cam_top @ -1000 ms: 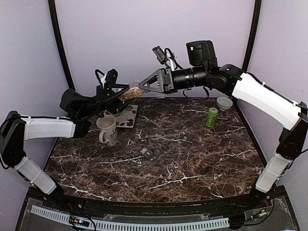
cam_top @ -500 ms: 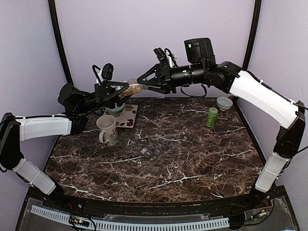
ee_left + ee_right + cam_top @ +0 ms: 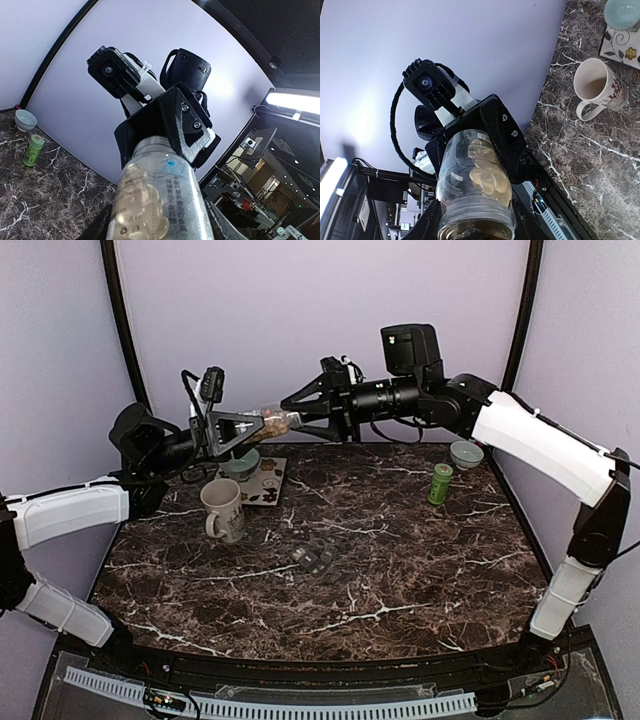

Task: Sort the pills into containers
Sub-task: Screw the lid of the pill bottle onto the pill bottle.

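A clear jar (image 3: 270,424) was found held roughly level in the air above the far left part of the bench (image 3: 400,570). It was clamped at one end by the left claw (image 3: 248,427) and at the other by the right claw (image 3: 293,413); both claws were clenched on it. The pills (image 3: 141,200) were seen packed inside the jar as tan-yellow pieces, and their number could not be made out. The jar's far end was hidden by the right claw's fingers (image 3: 186,125) in the left wrist view, where the left claw's own fingers were largely cut off at the lower edge. The containers (image 3: 313,559), a low dark strip, were noted near mid-bench, well apart from the jar; their contents could not be told. A white mug (image 3: 222,510) stood near a teal bowl (image 3: 240,464), which was partly hidden behind the left claw.
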`<control>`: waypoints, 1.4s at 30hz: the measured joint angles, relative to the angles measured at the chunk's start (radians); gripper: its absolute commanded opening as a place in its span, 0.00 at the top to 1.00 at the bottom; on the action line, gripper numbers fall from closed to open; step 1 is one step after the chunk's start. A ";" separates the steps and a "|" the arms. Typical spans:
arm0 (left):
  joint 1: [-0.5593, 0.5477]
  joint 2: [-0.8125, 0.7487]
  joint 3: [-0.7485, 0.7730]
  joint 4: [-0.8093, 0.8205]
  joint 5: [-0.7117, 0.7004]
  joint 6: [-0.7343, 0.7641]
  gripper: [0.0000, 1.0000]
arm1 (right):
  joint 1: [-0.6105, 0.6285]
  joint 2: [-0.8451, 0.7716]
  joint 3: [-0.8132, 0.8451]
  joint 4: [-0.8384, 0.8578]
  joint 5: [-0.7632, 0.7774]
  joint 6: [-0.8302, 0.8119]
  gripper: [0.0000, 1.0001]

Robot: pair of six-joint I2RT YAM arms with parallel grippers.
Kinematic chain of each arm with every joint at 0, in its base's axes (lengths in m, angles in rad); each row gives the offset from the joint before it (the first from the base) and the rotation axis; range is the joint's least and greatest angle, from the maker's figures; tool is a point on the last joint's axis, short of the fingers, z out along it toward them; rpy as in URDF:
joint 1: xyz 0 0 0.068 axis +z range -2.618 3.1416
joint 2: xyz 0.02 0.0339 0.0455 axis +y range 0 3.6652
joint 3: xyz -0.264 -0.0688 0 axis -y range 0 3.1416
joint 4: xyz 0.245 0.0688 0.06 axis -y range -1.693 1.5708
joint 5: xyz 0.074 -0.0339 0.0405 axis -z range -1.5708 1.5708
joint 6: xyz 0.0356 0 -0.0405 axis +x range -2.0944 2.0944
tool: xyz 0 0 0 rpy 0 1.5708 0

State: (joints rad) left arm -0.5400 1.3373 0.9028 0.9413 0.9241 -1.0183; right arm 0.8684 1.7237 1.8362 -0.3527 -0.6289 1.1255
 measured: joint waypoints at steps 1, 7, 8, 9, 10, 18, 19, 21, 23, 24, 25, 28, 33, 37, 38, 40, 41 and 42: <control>0.001 -0.007 0.000 -0.019 -0.001 0.018 1.00 | 0.000 -0.001 -0.011 0.015 -0.003 0.028 0.69; 0.003 -0.039 0.000 -0.124 -0.003 0.115 1.00 | -0.002 -0.021 -0.107 0.133 -0.024 0.217 0.70; 0.003 -0.042 0.000 -0.135 -0.006 0.126 1.00 | -0.003 -0.021 -0.113 0.140 -0.025 0.245 0.70; 0.003 -0.044 0.000 -0.141 -0.009 0.134 1.00 | -0.004 -0.021 -0.116 0.146 -0.026 0.265 0.69; 0.003 -0.045 0.000 -0.146 -0.011 0.139 1.00 | -0.004 -0.021 -0.116 0.148 -0.026 0.283 0.69; 0.004 -0.046 -0.037 -0.071 -0.039 0.096 1.00 | -0.003 -0.001 -0.066 0.090 -0.016 0.299 0.57; 0.004 -0.045 -0.047 -0.055 -0.044 0.087 1.00 | -0.002 0.002 -0.059 0.080 -0.011 0.291 0.56; 0.005 -0.045 -0.067 -0.025 -0.052 0.062 1.00 | 0.003 0.006 -0.047 0.057 0.000 0.272 0.53; 0.005 -0.041 -0.081 0.002 -0.054 0.038 1.00 | 0.010 0.008 -0.043 0.042 0.014 0.249 0.49; 0.005 -0.037 -0.089 0.018 -0.053 0.024 1.00 | 0.014 0.010 -0.040 0.033 0.024 0.235 0.48; 0.005 -0.033 -0.094 0.031 -0.053 0.010 1.00 | 0.017 0.011 -0.037 0.026 0.031 0.225 0.46; 0.004 -0.020 -0.115 0.077 -0.053 -0.032 1.00 | 0.030 0.017 -0.023 -0.014 0.058 0.182 0.43; 0.010 0.002 -0.150 0.168 -0.056 -0.105 1.00 | 0.040 0.027 0.010 -0.079 0.101 0.117 0.41; 0.016 0.017 -0.163 0.224 -0.059 -0.153 1.00 | 0.040 0.027 0.026 -0.121 0.128 0.081 0.40; 0.018 0.021 -0.167 0.237 -0.059 -0.164 1.00 | 0.040 0.027 0.031 -0.128 0.133 0.074 0.40; 0.021 0.027 -0.169 0.259 -0.061 -0.183 1.00 | 0.040 0.027 0.039 -0.146 0.142 0.056 0.39; 0.023 0.029 -0.171 0.267 -0.062 -0.191 1.00 | 0.040 0.027 0.045 -0.157 0.148 0.047 0.39; 0.025 0.032 -0.172 0.278 -0.062 -0.198 1.00 | 0.040 0.027 0.053 -0.171 0.154 0.037 0.38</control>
State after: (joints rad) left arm -0.5148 1.3693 0.7307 1.2198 0.8619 -1.2167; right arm 0.9089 1.7504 1.8889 -0.5240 -0.4744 1.1622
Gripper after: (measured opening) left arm 0.538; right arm 0.605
